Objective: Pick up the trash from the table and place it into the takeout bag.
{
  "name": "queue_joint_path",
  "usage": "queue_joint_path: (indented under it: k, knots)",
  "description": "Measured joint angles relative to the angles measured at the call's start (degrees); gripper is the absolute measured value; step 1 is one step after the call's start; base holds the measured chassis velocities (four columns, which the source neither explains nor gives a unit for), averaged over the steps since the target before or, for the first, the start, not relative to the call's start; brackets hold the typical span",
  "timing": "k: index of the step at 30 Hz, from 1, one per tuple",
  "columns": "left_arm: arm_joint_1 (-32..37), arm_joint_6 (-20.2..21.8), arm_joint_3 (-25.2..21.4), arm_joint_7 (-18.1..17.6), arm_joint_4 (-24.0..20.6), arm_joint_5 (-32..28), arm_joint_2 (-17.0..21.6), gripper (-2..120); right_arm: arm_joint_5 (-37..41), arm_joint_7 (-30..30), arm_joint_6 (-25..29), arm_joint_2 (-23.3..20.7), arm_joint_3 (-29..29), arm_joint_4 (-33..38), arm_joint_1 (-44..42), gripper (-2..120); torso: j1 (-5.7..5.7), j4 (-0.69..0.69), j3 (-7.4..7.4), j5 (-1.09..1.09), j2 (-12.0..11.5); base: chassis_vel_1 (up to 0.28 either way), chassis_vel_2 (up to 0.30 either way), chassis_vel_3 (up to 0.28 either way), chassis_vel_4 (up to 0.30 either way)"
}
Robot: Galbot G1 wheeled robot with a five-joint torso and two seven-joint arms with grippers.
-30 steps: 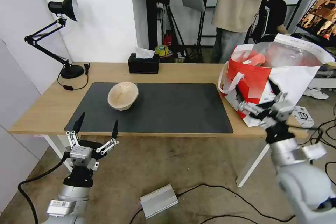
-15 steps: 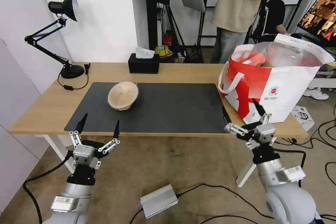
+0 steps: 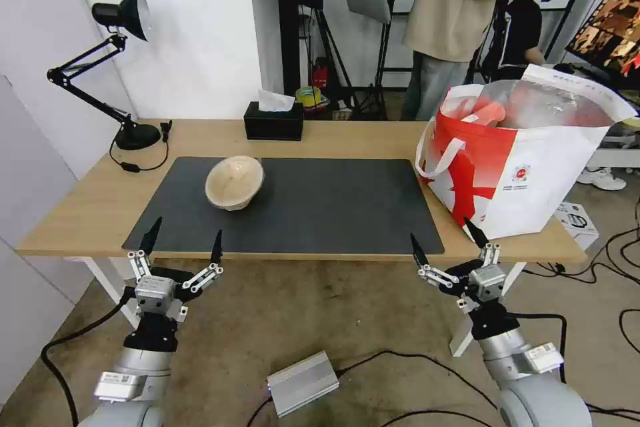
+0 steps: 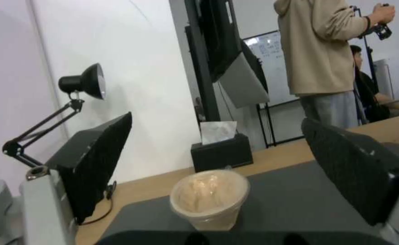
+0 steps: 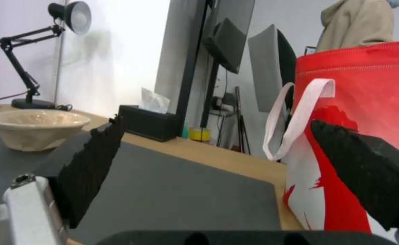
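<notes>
Takeout bag (image 3: 527,167): stood open at the right end of the table (image 3: 333,137), silver lining showing; a red item lay inside, the rest of the contents too unclear to name.
Beige pulp bowl (image 3: 234,181): sat upright on the left part of the dark grey mat (image 3: 320,207), well apart from the bag; nothing could be made out in it.
Left gripper (image 3: 183,245): hung above the level of the table's near edge in front of the bowl, fingers spread apart, holding nothing.
Right gripper (image 3: 445,242): hung above the level of the near edge beside the bag, fingers spread apart, holding nothing.
Left wrist view: looked over the bowl (image 4: 209,197) to the black tissue box (image 4: 221,154) and desk lamp (image 4: 68,102).
Right wrist view: showed the bag's white strap handle (image 5: 299,115) up close, the bowl (image 5: 34,128) farther off.
</notes>
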Motion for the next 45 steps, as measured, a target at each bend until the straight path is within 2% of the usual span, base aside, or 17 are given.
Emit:
queue_joint_path:
  k: [29,45]
  knots:
    - [0.0,0.1,0.7,-0.1,0.6,0.6,0.4,100,-1.3,-0.1,2.2,0.3,0.0,0.4,-2.0,100,0.00,0.00,0.00,0.00,0.0,0.000,0.000,0.000,0.000]
    - [-5.0,4.2,2.3,-0.1,3.0,-0.1,7.6,100,-1.3,0.0,2.2,0.3,0.0,0.5,-1.9,100,0.00,0.00,0.00,0.00,0.0,0.000,0.000,0.000,0.000]
